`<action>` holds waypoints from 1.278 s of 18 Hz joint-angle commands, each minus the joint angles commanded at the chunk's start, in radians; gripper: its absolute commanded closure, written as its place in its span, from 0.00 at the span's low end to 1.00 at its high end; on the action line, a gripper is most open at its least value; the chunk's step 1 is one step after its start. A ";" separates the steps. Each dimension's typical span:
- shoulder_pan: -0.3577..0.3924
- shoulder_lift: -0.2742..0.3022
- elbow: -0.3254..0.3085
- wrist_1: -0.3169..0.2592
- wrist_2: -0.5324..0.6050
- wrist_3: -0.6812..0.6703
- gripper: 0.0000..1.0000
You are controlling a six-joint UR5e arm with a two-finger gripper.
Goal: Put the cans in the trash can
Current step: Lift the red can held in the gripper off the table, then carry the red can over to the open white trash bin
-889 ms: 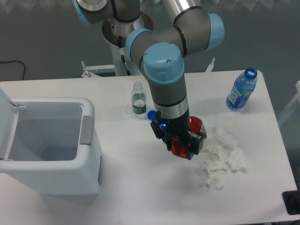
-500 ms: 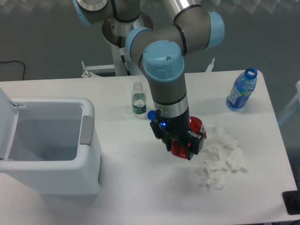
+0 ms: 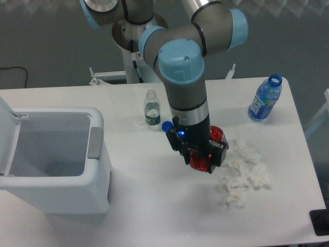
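The red can [image 3: 216,135] is between the fingers of my gripper [image 3: 201,161], right of the table's middle. Red shows right of the gripper body and again low between the fingers. The gripper looks shut on the can, and its black body hides most of it. I cannot tell whether the can is off the table. The white trash can [image 3: 56,193] stands at the left with its lid [image 3: 6,134] swung open and its inside empty. It is well to the left of the gripper.
A small clear bottle with a green label [image 3: 151,109] stands just behind the gripper. A blue plastic bottle [image 3: 265,99] stands at the back right. Crumpled white tissue [image 3: 242,174] lies right of the gripper. The arm's base is at the back.
The gripper and the red can in it have shifted together a little. Nothing else has moved.
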 joint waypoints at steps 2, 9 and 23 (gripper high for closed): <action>-0.003 0.031 0.005 0.002 -0.047 -0.076 0.40; -0.057 0.109 0.049 0.034 -0.195 -0.544 0.40; -0.265 0.178 0.035 0.067 -0.212 -0.720 0.40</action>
